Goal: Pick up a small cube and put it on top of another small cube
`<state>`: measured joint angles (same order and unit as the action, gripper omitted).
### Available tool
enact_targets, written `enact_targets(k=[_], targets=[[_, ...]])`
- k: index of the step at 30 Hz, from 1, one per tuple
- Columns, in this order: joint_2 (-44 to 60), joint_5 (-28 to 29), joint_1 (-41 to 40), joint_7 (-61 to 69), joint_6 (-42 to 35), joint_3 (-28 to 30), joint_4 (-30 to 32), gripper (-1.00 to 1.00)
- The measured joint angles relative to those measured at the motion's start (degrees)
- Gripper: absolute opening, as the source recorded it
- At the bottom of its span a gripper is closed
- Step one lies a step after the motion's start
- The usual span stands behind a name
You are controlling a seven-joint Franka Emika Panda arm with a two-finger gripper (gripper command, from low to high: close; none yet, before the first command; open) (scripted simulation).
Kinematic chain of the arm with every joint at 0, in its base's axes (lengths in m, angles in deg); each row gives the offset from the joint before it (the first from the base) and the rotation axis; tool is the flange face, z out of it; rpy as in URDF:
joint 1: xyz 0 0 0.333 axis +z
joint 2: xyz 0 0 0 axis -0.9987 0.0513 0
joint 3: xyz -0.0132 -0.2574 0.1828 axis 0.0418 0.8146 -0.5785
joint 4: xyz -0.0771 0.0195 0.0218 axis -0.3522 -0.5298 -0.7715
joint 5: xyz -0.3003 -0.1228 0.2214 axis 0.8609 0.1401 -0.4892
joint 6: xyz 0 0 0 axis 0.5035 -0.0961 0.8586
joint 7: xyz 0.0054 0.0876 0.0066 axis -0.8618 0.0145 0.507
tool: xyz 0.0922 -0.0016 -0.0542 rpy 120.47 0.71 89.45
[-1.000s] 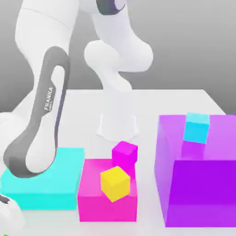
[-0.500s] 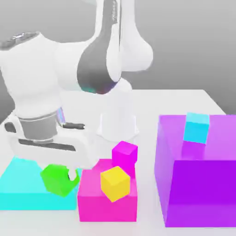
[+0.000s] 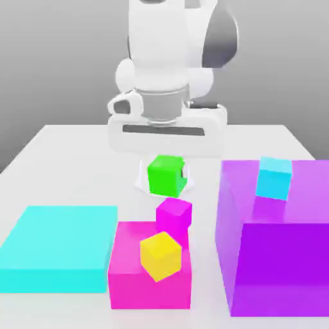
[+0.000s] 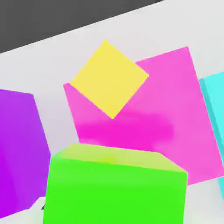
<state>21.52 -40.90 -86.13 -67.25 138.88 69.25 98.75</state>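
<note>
The gripper is clamped on the green cube, held in the air above the magenta cube. Below it, the yellow cube sits turned cornerwise on the pink block. Lowered off-centre, the green cube could tip off or knock either cube; the purple block and cyan slab flank the drop.

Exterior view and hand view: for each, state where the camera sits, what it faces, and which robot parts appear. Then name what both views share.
Exterior view: off the arm, facing across the table; the arm and gripper hold the green cube above the magenta cube.
Hand view: on the hand, looking down past the green cube at the yellow cube.
Shared: green cube, yellow cube, magenta block, cyan slab, purple block.
</note>
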Motion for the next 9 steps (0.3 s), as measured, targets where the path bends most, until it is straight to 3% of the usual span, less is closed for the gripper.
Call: enact_targets(k=[6,7,9], targets=[[6.8,0.2,-0.3,-0.9,11.9,-1.7,5.0,-1.0],[7.9,0.1,-0.4,-0.9,13.4,-1.8,5.5,1.0],[7.9,0.1,-0.4,-0.9,13.4,-1.8,5.5,1.0]])
